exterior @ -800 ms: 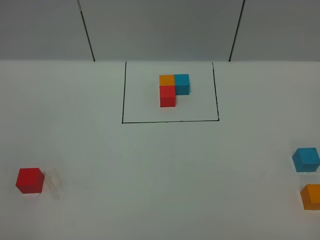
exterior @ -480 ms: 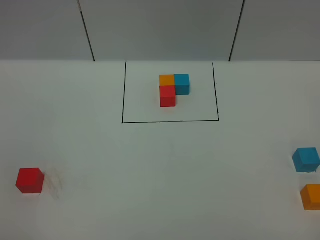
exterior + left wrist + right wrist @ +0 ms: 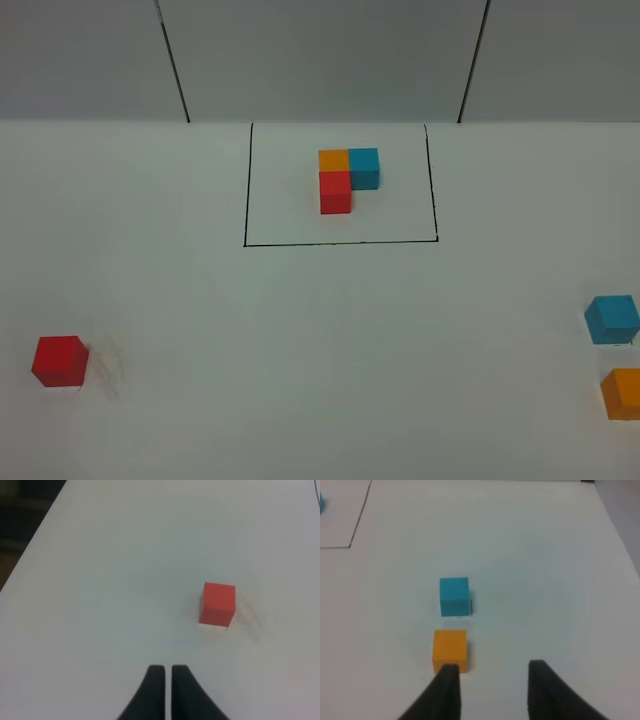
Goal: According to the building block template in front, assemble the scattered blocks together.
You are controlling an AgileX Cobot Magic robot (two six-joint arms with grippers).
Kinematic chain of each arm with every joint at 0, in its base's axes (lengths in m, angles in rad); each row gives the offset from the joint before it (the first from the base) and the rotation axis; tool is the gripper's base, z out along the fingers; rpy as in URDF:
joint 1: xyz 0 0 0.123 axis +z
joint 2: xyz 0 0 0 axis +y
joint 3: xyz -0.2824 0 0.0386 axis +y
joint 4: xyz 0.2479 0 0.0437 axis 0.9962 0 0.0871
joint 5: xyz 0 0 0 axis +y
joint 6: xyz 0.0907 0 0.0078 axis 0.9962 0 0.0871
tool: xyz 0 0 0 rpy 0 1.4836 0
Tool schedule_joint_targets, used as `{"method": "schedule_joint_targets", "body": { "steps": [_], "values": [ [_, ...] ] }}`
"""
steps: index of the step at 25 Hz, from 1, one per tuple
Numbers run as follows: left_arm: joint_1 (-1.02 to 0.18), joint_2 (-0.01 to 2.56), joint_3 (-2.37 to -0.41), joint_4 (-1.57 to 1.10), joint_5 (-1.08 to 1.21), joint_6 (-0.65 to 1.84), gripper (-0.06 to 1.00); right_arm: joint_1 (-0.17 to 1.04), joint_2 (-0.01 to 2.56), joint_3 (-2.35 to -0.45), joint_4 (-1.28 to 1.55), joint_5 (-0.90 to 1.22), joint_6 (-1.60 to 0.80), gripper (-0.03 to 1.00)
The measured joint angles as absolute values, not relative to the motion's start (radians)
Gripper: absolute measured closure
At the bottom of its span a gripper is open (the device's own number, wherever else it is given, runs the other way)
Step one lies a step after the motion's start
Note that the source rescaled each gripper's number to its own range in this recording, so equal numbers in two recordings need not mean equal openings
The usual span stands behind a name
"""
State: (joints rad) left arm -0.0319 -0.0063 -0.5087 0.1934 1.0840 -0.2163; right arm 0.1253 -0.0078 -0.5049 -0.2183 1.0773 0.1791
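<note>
Ideally the parted, empty right gripper [image 3: 492, 669] centres squarely over the orange cube [image 3: 450, 649] before descending; the left gripper [image 3: 164, 670] is clenched, empty.

Seen only in part: left gripper [image 3: 168, 668] matte black, two smooth blades widening toward the base, tips squared off; right gripper [image 3: 494, 665] the same plain black, broader, gently curved, tips blunt

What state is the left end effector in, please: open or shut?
Shut: the left end effector shows its dark fingers almost touching, holding nothing.
</note>
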Motion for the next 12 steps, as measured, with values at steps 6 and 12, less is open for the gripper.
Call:
{"method": "schedule_joint_targets", "body": {
  "steps": [6, 12],
  "values": [
    [-0.032, -0.006, -0.509, 0.193, 1.084, -0.216, 0.94, 0.125, -0.008, -0.505, -0.218, 1.077, 0.179, 0.59],
    [-0.032, -0.006, -0.509, 0.200, 1.084, -0.216, 0.94, 0.125, -0.008, -0.505, -0.218, 1.077, 0.179, 0.59]
  ]
}}
